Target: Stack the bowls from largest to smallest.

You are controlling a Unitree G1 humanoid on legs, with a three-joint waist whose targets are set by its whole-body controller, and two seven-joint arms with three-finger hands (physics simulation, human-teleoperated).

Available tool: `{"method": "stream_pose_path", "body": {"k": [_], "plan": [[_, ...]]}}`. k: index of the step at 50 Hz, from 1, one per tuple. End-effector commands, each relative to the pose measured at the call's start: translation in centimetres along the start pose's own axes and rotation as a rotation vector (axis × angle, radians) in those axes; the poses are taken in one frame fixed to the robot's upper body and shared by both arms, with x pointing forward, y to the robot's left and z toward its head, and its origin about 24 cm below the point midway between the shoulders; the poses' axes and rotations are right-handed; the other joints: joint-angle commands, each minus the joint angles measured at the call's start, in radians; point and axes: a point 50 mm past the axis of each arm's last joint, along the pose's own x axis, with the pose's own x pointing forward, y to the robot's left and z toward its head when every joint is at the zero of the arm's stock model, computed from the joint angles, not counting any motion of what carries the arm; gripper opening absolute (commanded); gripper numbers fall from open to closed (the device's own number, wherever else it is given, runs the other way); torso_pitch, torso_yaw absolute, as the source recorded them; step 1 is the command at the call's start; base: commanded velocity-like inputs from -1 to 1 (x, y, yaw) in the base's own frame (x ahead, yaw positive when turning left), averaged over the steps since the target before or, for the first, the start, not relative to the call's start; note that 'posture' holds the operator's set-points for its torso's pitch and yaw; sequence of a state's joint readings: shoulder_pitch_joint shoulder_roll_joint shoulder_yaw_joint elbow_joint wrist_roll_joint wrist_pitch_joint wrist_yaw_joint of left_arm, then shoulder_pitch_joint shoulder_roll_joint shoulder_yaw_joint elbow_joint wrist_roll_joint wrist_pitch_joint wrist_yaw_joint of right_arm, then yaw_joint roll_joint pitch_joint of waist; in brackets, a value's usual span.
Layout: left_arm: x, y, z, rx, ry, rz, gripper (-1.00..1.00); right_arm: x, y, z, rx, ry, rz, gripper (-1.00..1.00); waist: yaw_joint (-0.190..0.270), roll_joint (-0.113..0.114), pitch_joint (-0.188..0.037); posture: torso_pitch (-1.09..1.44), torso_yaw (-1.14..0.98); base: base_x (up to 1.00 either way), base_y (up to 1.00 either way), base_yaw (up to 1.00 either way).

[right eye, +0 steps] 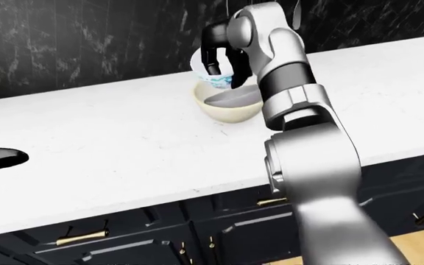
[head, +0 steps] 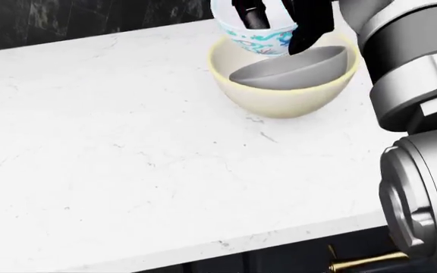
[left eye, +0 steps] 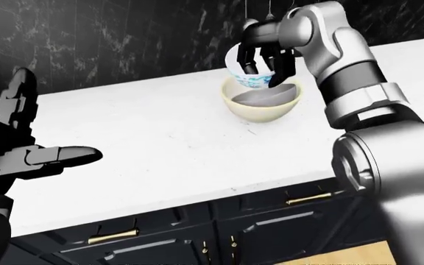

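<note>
Small bowl [head: 258, 33]: white, teal pattern outside. Held aloft by right hand [left eye: 265, 52], black fingers [left eye: 250, 59] hooked over the rim, some inside and at least one outside; closed on the bowl wall. Directly below the hand: grey bowl [head: 294, 69], nested tilted inside cream bowl [head: 279, 94] on white counter [head: 112, 148].

Handling, judged: rigid, hard-shelled, probably ceramic-like; light for its size; glazed look suggests a slippery wall. Likely to chip or bounce if dropped from height. Best hold: a rim pinch, as now, wall trapped between inner and outer fingers. No handle, no other purchase point. Rim grip likely to let the bowl swing or roll about the fingers, so a low, slow release advised.

Orientation: tipped, not level. Opening turned up and toward the head cameras, white interior showing past the fingers; patterned underside facing down toward the grey bowl. No long axis proper, being round; axis of symmetry leaning off vertical. Levelling needed before release, as a judgement. Grey bowl below also canted, its left side lower in the head view, so a flat seat not assured.

Clearance under the hand: small bowl seemingly just above the grey bowl; contact not determinable.

Left hand [left eye: 31, 157]: far to the left of the right hand in the left-eye view, fingers spread, holding nothing.
</note>
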State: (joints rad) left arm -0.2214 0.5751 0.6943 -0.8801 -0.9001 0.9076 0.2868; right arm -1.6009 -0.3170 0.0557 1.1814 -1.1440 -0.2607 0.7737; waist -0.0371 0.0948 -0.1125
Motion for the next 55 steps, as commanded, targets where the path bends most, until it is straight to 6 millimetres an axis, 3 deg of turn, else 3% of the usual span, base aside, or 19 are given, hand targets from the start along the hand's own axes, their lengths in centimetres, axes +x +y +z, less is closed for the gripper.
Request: {"method": "stream_pose_path", "body": {"k": [1, 26, 34, 42, 46, 55], "plan": [[0.0, 0.1, 1.0, 0.015, -0.063, 0.007, 1.0, -1.5, -2.5, 0.5, -0.027, -0.007, -0.113, -1.0, 0.0, -0.001, -0.021, -0.24, 0.0, 0.0, 0.0, 0.0], [0.0, 0.2, 0.9, 0.015, -0.064, 0.013, 1.0, -0.7, -1.0, -0.3, -0.055, 0.061, -0.047, -1.0, 0.003, -0.006, -0.026, -0.24, 0.0, 0.0, 0.0, 0.0], [0.0, 0.2, 0.9, 0.011, -0.065, 0.016, 1.0, -0.6, -0.8, -0.5, -0.048, 0.066, -0.031, -0.66, 0.005, -0.005, -0.026, -0.24, 0.0, 0.0, 0.0, 0.0], [0.1, 0.2, 0.9, 0.011, -0.066, 0.017, 1.0, -0.7, -0.7, -0.6, -0.047, 0.07, -0.029, -0.67, 0.006, -0.006, -0.026, -0.24, 0.0, 0.0, 0.0, 0.0], [0.0, 0.3, 1.1, 0.011, -0.069, 0.018, 1.0, -0.6, -0.6, -0.7, -0.049, 0.07, -0.032, -0.52, 0.006, -0.006, -0.027, -0.24, 0.0, 0.0, 0.0, 0.0], [0.0, 0.4, 1.2, 0.014, -0.07, 0.021, 1.0, 0.2, 0.5, -1.0, -0.048, 0.079, -0.042, -0.54, 0.007, -0.006, -0.03, -0.24, 0.0, 0.0, 0.0, 0.0]]}}
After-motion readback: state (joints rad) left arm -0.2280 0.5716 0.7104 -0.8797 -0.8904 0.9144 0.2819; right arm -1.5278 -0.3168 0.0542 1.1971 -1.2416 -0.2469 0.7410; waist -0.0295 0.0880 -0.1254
